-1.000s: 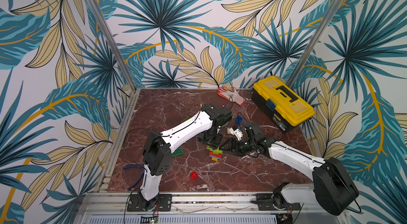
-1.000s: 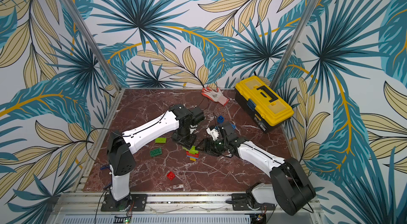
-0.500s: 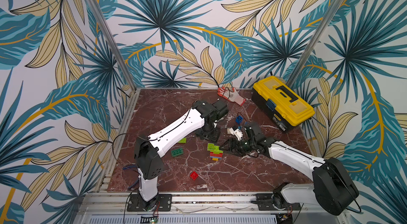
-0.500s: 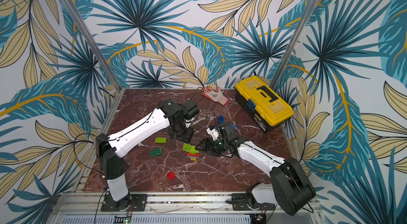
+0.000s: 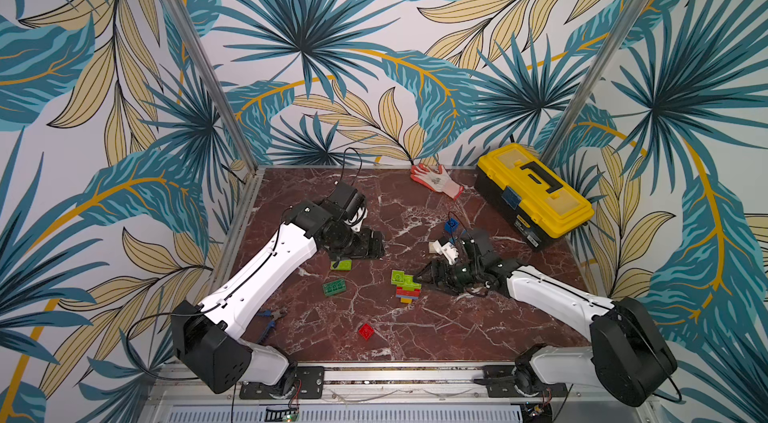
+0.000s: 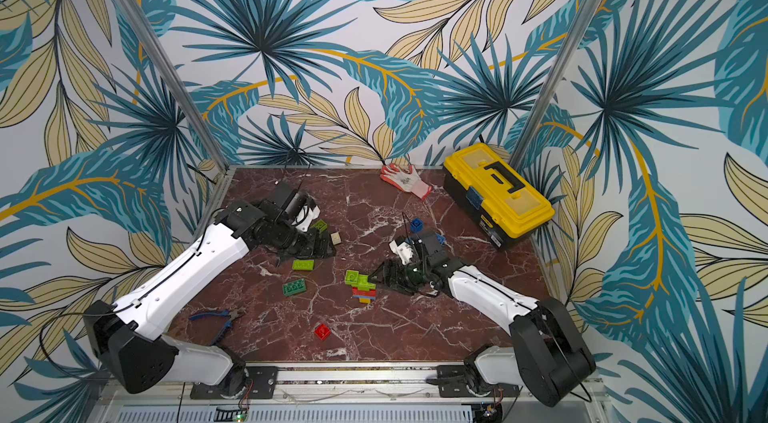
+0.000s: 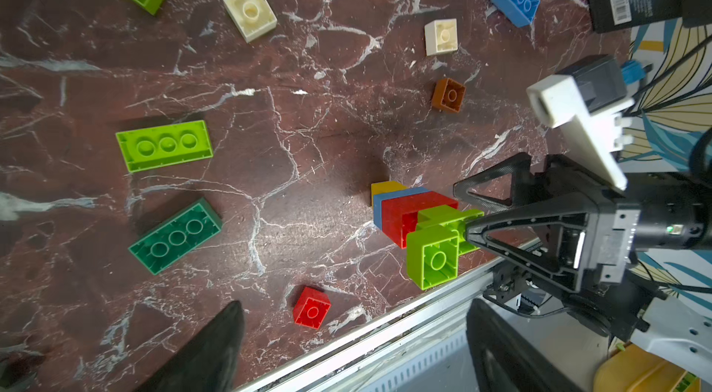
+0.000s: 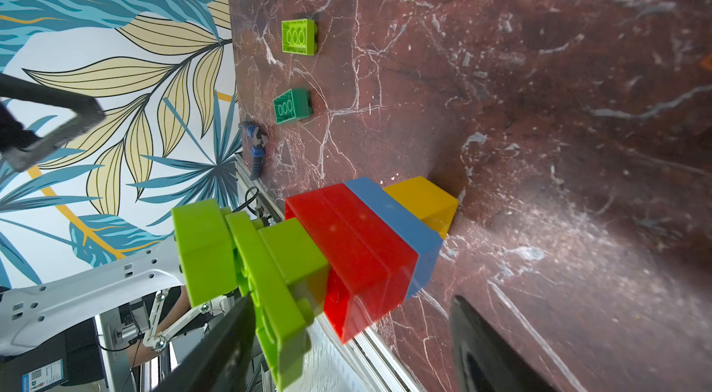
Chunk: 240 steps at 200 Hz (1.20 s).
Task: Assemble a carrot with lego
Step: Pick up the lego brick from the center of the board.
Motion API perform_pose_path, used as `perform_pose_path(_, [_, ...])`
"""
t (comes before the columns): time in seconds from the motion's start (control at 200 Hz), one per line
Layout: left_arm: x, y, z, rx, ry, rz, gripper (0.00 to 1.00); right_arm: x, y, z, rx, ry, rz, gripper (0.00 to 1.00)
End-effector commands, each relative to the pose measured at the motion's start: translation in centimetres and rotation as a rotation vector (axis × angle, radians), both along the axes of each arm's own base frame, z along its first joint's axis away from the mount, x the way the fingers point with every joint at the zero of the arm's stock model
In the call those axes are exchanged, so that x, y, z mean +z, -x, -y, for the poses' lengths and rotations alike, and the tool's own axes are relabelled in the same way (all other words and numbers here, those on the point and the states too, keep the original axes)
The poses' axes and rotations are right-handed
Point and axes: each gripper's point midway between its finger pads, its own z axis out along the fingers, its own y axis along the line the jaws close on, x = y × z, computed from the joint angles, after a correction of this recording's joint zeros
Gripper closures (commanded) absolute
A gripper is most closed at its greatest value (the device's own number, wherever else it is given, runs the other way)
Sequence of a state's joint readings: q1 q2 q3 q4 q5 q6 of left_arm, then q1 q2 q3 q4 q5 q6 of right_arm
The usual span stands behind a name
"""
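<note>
The left hand (image 5: 368, 245) has drawn back from the upright yellow-blue-red-lime lego stack (image 5: 406, 288) on the table and hangs spread and empty, well off on its own arm's side, while the nearer right hand (image 5: 424, 276) stands spread around the stack's lime top, 1 finger against it.

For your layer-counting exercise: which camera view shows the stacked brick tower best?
The right wrist view: the tower looms largest, yellow, blue, red, green layers distinct. The left wrist view shows it smaller; both top views, tiny.
</note>
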<state>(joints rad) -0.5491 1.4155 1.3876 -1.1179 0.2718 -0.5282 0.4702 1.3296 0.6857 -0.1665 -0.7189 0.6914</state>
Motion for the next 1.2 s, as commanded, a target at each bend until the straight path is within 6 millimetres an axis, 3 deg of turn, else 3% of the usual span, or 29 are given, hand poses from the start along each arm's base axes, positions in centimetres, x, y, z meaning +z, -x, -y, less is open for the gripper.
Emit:
perform_pose_path(0.0, [-0.7, -0.3, 1.0, -0.009, 0.083, -0.001, 0.04, 1.4, -0.2, -0.2, -0.003, -0.016, 0.017, 0.21])
perform_pose_path(0.22, [-2.6, -0.2, 0.0, 0.03, 0.063, -0.028, 0.01, 2.2, -0.4, -0.3, -0.002, -0.025, 0.028, 0.19])
perform_pose_path(0.375, [-2.8, -0.7, -2.7, 0.131, 0.037, -0.01, 0.01, 3.5, 0.4, 1.1, 0.003, 0.051, 0.084, 0.03])
perform_pose_path(0.526, [-3.5, -1.1, -6.9, 0.291, 0.061, -0.003, 0.01, 7.1, 1.4, 4.0, 0.013, 0.198, 0.212, 0.01])
perform_pose_path(0.626, [-4.6, -0.9, -9.2, 0.377, 0.088, -0.021, 0.01, 10.1, 2.4, 3.9, 0.061, 0.272, 0.293, 0.01])
perform_pose_path(0.731, [-5.5, -0.7, -11.1, 0.448, 0.12, -0.036, 0.01, 11.8, 3.4, 1.6, 0.171, 0.394, 0.377, 0.01])
perform_pose_path(0.886, [-5.5, -0.3, -14.9, 0.586, 0.165, -0.005, 0.01, 12.1, 5.6, -4.8, 0.377, 0.531, 0.488, 0.01])
perform_pose_path(1.056, [-4.9, 0.3, -18.3, 0.708, 0.202, 0.051, 0.01, 8.6, 7.8, -10.5, 0.582, 0.75, 0.509, 0.09])
perform_pose_path(1.197, [-4.8, 0.2, -18.8, 0.718, 0.229, 0.053, 0.01, 4.8, 8.8, -12.5, 0.646, 0.857, 0.457, 0.18])
